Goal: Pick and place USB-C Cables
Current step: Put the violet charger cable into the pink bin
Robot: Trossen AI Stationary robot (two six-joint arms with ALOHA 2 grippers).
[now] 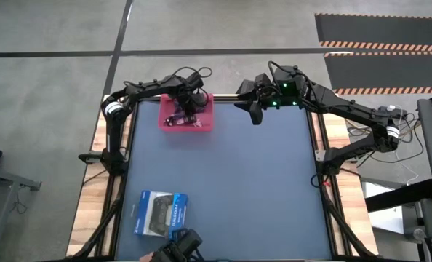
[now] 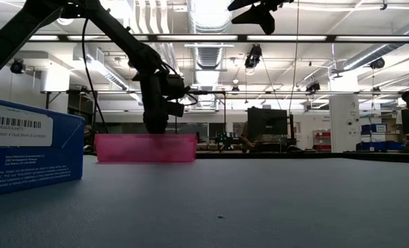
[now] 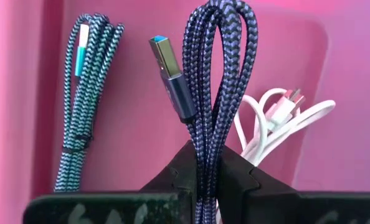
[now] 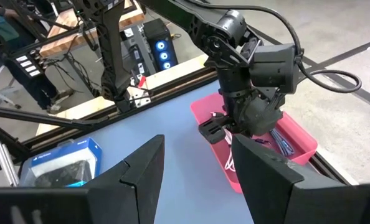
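pink tray [image 3: 141,74], braided purple cable [image 3: 219,93], teal cable [image 3: 85,93]

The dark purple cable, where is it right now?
The dark purple cable is pinched in the left gripper, above the pink tray at the table's far left, between the teal cable and white cable.

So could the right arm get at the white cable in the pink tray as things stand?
Probably not: the left gripper, jaws shut on the purple cable, sits in the pink tray beside the white cable; the right gripper hovers alongside.

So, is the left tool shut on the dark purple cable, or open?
Shut. In the left wrist view, the left tool pinches the folded dark purple cable between its fingers, above the pink tray.
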